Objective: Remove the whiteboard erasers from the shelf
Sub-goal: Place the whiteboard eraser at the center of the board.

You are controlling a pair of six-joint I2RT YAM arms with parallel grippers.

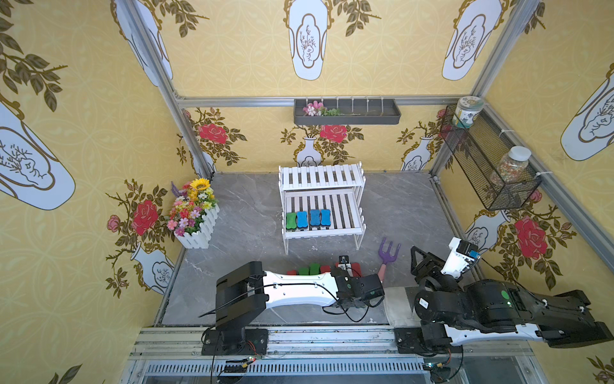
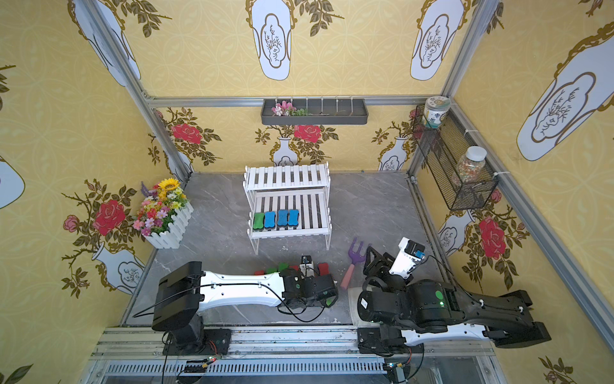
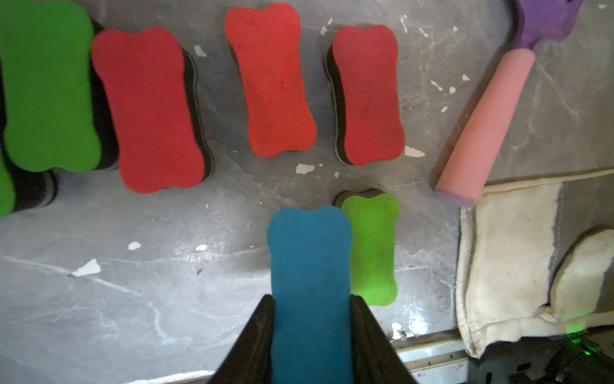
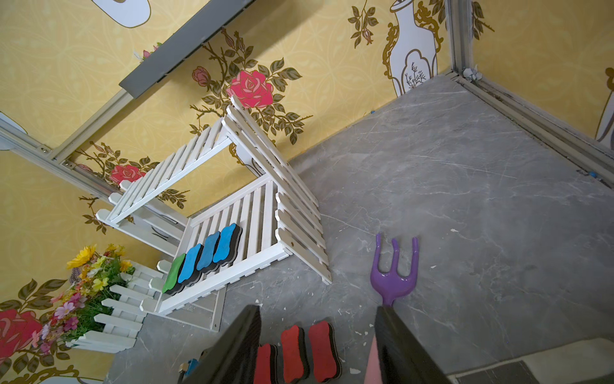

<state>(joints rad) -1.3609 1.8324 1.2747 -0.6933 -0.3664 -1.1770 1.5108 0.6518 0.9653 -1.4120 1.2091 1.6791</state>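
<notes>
Nearest the left wrist camera, a blue eraser (image 3: 309,252) is clamped between the fingers of the left gripper (image 3: 310,299). Whether it touches the table (image 3: 133,299) cannot be told.

Table in front of the shelf (image 1: 324,233): three red erasers (image 3: 272,79) are laid side by side in a row, with green erasers (image 3: 46,86) at one end. A single green eraser (image 3: 370,249) lies farther from the shelf than that row, just beside the held blue one.

Shelf, lower tier: four erasers are lined up at its left end, one green shelf eraser (image 1: 291,222) and three blue shelf erasers (image 1: 314,217), close together.

Right gripper (image 4: 317,308): jaws are apart, with nothing between them. It is held above the table in front of the shelf and to its right, near a purple garden fork (image 1: 388,254) with a pink handle. A cream glove (image 3: 511,252) lies at the handle's end, away from the shelf.
</notes>
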